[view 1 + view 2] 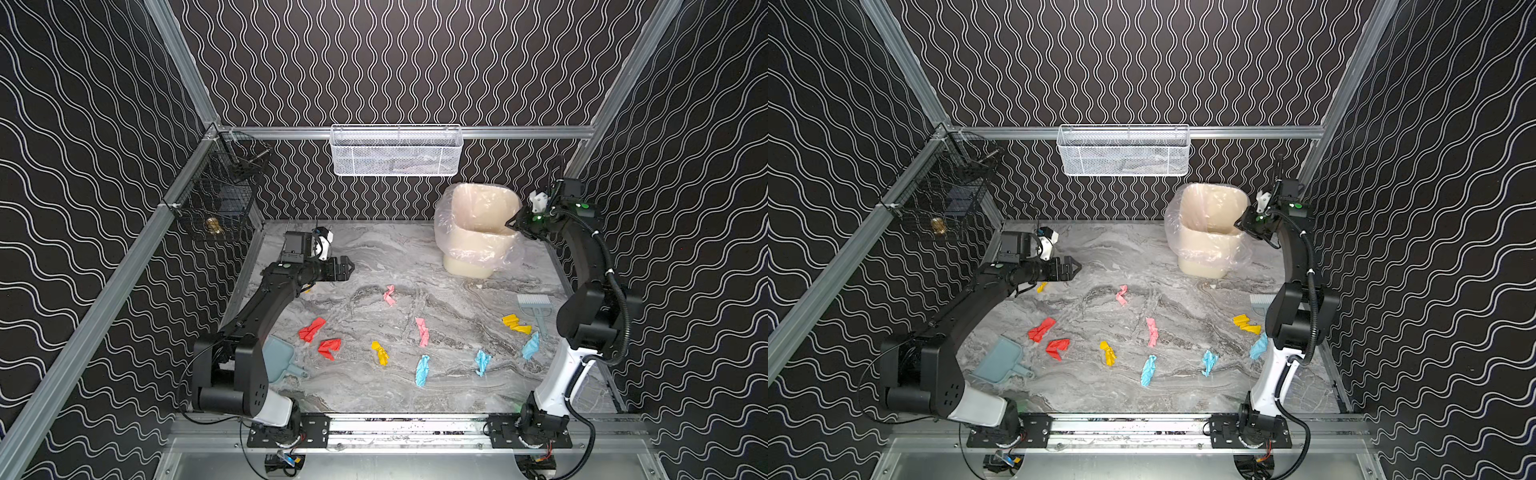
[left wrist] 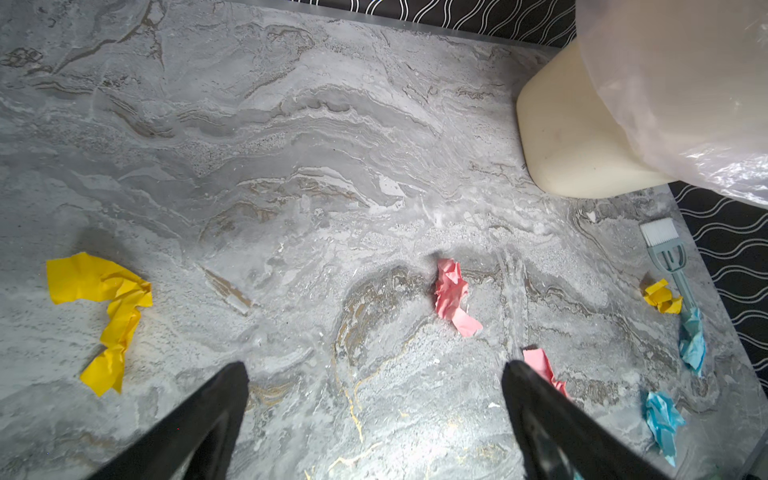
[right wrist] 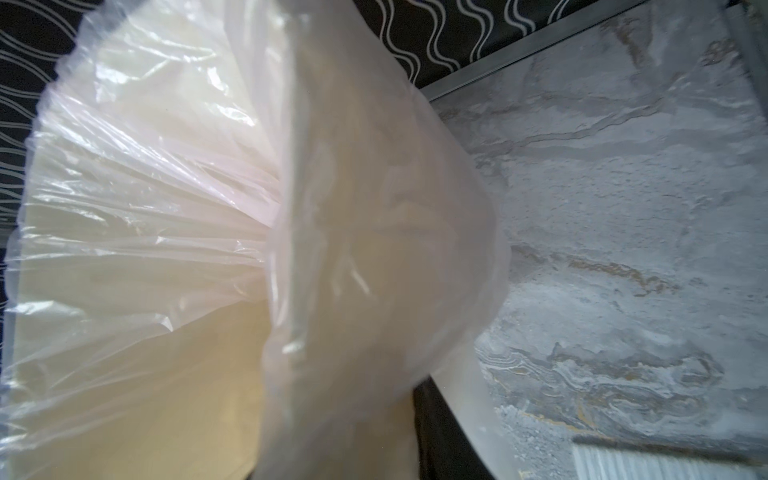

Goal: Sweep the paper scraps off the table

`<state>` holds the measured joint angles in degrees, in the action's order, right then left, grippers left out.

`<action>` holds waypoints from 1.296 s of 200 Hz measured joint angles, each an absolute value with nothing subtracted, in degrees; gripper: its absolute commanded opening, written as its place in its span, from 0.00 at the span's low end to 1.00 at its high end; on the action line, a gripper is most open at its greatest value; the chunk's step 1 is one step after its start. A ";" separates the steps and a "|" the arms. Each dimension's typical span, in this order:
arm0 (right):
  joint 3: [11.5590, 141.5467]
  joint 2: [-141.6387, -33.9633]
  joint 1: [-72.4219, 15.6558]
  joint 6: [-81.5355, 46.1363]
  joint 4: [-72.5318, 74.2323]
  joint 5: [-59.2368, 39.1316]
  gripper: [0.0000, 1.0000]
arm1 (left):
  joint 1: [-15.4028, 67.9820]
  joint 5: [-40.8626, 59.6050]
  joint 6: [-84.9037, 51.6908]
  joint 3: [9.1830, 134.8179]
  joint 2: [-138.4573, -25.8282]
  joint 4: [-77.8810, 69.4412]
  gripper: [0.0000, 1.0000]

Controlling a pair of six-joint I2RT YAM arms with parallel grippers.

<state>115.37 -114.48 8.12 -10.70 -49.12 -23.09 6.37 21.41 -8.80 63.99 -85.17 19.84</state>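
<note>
Left gripper [image 2: 376, 368] gapes wide above the marbled table [image 2: 291, 166]; right gripper [image 1: 512, 224] sits at the crinkly plastic-lined bin [image 1: 465, 266] rim, grip unclear.

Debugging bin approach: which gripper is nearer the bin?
Right. The right gripper is at the bin's lined rim; the left gripper hovers open over the table, well clear of it.

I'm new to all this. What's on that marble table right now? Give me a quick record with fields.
Scraps: ten paper scraps, red, yellow, pink and blue, scattered on the table
Tools: dustpan front left, brush at right edge, neither held
Bin: cream bin with clear liner, back right
Left gripper: open, empty, above the table
Right gripper: at the bin's rim; grip unclear
</note>
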 measured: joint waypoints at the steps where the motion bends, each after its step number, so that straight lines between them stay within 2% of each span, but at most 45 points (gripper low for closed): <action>1: 115.42 -114.50 8.03 -10.68 -49.15 -23.11 0.36 | 6.37 21.41 -8.80 63.99 -85.14 19.88 0.99; 114: 129.25 -125.45 -6.72 -14.48 -48.71 -28.71 0.36 | 6.33 21.37 -8.32 62.63 -81.19 25.17 0.99; 223: 135.50 -131.44 -13.37 -19.20 -43.72 -33.08 0.38 | 6.33 21.43 -7.64 60.60 -78.08 28.60 0.99; 238: 136.38 -132.11 -13.72 -19.51 -43.44 -33.47 0.40 | 6.33 21.58 -7.49 60.49 -78.08 28.80 0.99; 259: 136.62 -132.38 -13.89 -19.57 -43.40 -33.69 0.49 | 6.33 21.61 -7.49 60.38 -78.08 29.06 0.99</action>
